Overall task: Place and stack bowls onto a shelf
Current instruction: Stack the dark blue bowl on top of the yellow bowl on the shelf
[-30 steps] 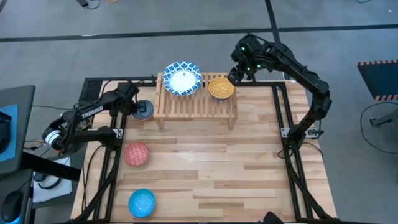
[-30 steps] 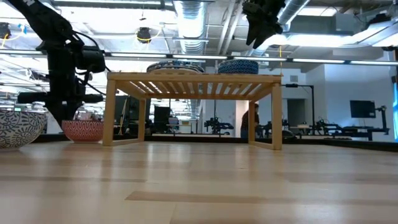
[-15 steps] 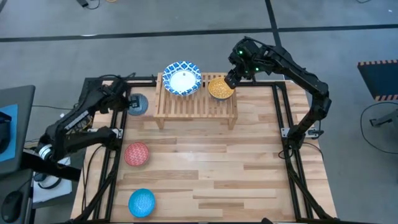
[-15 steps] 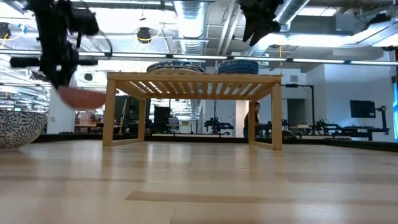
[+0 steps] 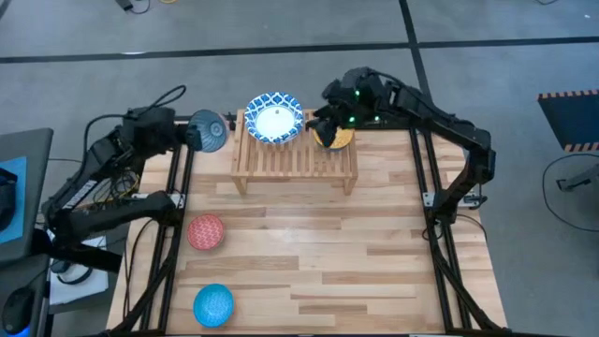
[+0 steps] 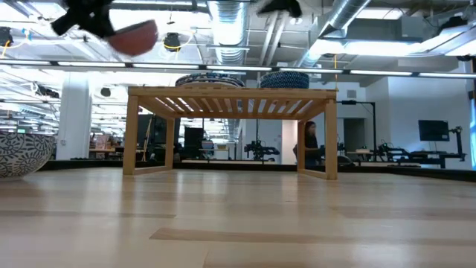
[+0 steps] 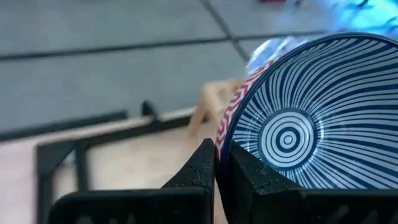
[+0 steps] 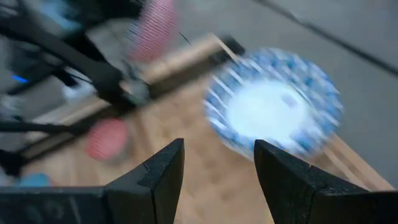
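Observation:
My left gripper (image 5: 187, 134) is shut on a small grey-blue bowl (image 5: 207, 131), blue-striped inside and red-patterned outside, held high off the table just left of the shelf (image 5: 295, 157); the low view shows it above shelf-top height (image 6: 134, 37). A white bowl with a blue-patterned rim (image 5: 274, 118) sits on the slatted top. Beside it stands the yellow bowl (image 5: 339, 139), partly hidden under my right gripper (image 5: 320, 122). That gripper is open above the shelf and touches nothing; its wrist view looks down on the white bowl (image 8: 273, 109). My left gripper (image 7: 221, 148) pinches the grey-blue bowl's rim (image 7: 225, 132), one finger on the red-patterned outside and one on the striped inside. The fingers come roughly level from the table's left. The bowl is lifted clear and tilted.
A red bowl (image 5: 206, 231) and a bright blue bowl (image 5: 213, 304) stand on the table's left near part. A patterned bowl (image 6: 22, 152) shows at the left of the low view. Bare planks lie in front of and to the right of the shelf.
My left gripper has risen from the table left of the shelf and moved toward the far edge. It has carried the grey-blue bowl clear of the table to above shelf-top height and tipped it. My right gripper has moved left over the yellow bowl, toward the white bowl.

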### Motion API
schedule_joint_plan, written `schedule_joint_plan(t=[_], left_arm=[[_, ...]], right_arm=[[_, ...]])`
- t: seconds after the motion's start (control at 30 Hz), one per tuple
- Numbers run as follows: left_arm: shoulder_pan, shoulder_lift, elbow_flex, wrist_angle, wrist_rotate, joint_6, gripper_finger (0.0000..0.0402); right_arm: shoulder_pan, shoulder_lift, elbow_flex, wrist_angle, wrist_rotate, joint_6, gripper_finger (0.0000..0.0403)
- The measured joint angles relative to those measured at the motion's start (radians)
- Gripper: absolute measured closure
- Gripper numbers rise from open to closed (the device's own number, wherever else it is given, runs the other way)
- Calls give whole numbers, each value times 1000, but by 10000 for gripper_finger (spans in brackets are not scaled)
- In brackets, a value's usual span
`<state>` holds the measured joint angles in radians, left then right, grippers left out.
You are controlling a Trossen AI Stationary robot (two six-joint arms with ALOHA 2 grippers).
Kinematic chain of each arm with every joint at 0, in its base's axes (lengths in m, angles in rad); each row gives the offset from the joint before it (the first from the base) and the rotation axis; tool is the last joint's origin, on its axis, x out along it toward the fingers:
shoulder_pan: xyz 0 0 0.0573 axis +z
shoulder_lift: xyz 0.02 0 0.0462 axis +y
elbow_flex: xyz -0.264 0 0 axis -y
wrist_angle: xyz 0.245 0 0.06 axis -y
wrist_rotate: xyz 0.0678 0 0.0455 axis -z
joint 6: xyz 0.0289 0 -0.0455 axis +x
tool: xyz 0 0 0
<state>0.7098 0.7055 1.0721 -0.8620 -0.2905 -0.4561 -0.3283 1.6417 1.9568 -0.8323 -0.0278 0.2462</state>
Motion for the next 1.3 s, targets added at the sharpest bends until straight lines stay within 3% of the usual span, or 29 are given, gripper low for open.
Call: schedule_joint_plan(t=[0.1, 0.33, 0.53, 0.8, 0.93, 1.07, 1.3], left_arm=[[-82, 43, 19, 89, -56, 5, 399], [-290, 226, 73, 276, -211, 145, 400], [-453, 420, 227, 393, -427, 375, 400], [-601, 695, 471, 409, -653, 701, 400], [-644, 803, 582, 409, -704, 861, 400], [-667, 878, 668, 407, -717, 965, 400], [-690, 919, 719, 400, -716, 1085, 400]], right_arm=[[57, 0, 0, 113, 41, 8, 184], [139, 0, 0, 215, 261, -25, 183], [179, 0, 0, 219, 326, -157, 183], [255, 0, 0, 256, 456, -426, 183], [267, 0, 0, 229, 527, -520, 182], [264, 0, 0, 124, 530, -529, 178], [247, 0, 2, -68, 571, -479, 184]])
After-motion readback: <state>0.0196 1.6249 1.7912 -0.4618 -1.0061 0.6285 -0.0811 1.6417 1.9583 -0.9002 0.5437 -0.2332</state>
